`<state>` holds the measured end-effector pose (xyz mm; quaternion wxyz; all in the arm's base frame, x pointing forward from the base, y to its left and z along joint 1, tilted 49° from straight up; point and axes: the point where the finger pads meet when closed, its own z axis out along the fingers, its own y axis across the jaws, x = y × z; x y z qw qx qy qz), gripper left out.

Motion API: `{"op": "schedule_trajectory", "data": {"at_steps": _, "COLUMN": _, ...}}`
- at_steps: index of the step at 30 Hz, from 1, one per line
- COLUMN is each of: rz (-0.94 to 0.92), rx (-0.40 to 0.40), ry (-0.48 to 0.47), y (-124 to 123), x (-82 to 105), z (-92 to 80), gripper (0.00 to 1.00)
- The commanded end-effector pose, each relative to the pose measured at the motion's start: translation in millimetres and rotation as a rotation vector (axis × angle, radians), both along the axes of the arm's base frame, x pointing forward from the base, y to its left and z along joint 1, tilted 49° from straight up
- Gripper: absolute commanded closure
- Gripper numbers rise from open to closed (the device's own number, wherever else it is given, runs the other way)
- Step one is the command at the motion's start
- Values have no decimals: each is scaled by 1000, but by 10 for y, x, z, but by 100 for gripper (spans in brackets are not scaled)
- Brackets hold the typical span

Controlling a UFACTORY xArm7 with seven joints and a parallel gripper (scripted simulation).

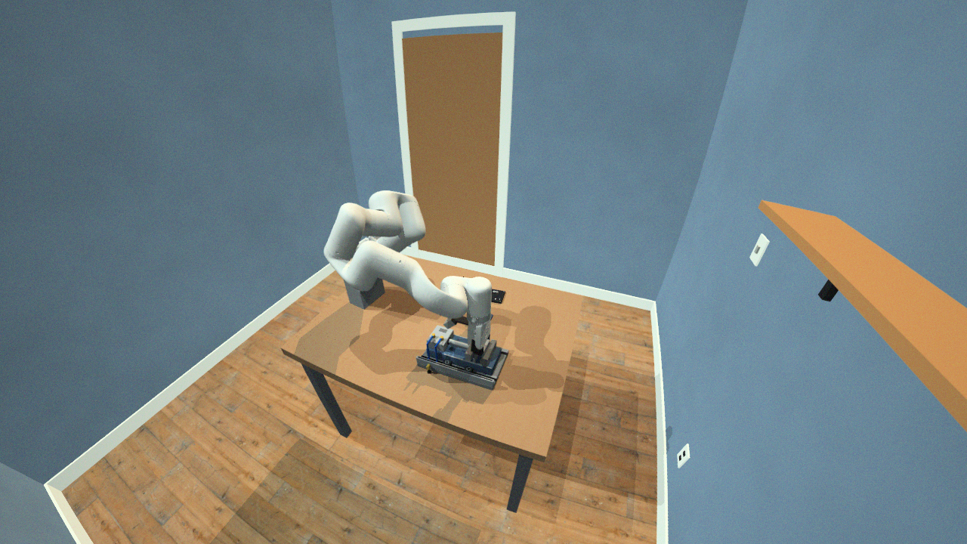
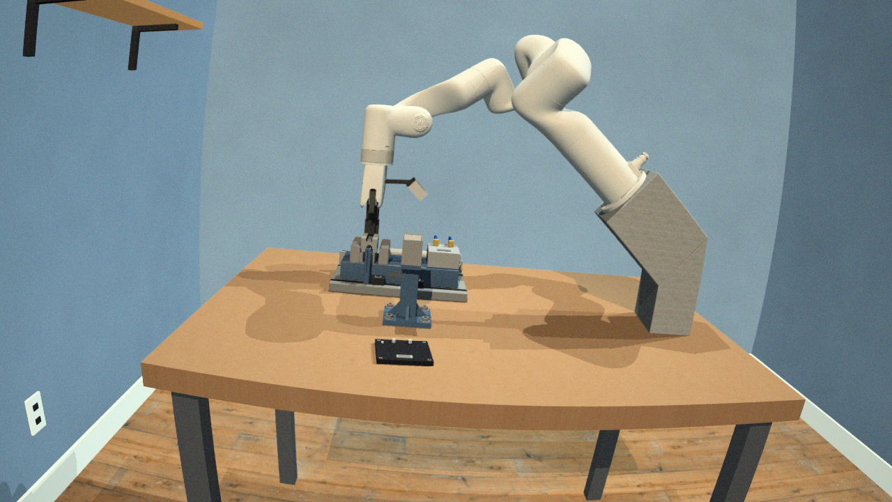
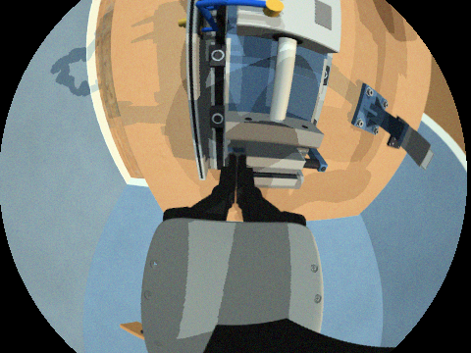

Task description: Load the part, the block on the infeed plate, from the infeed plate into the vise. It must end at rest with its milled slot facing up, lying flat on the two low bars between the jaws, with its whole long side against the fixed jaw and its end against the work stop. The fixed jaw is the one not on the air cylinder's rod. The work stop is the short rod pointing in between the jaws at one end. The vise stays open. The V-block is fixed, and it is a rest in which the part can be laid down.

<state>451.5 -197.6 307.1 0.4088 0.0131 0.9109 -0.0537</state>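
The black infeed plate (image 2: 404,352) lies at the table's front with no block on it; it also shows in the top view (image 1: 498,296). The vise (image 2: 398,265) stands mid-table, with its air cylinder (image 3: 290,10) and rod (image 3: 285,78) at one side. In the wrist view a grey block (image 3: 275,156), seemingly the part, lies between the two jaws. My gripper (image 3: 236,165) is shut and empty, its tips down at the left end of the gap between the jaws (image 2: 372,236). Whether the fingertips touch the block is hidden.
The V-block (image 2: 409,293) on its blue stand is between the vise and the infeed plate, and shows at the right of the wrist view (image 3: 392,129). The arm's grey base (image 2: 660,262) stands at the table's right.
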Motion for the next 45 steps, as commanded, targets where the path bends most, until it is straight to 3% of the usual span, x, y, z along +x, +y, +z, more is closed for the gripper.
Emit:
{"op": "schedule_trajectory", "data": {"at_steps": 1, "rz": 5, "rx": -2, "ry": -2, "y": 28, "x": -1, "z": 8, "gripper": 100}}
{"op": "schedule_trajectory", "data": {"at_steps": 30, "rz": 5, "rx": -2, "ry": -2, "y": 23, "x": -1, "z": 8, "gripper": 100}}
{"op": "schedule_trajectory", "data": {"at_steps": 45, "rz": 5, "rx": -2, "ry": -2, "y": -162, "x": -13, "z": 25, "gripper": 100}}
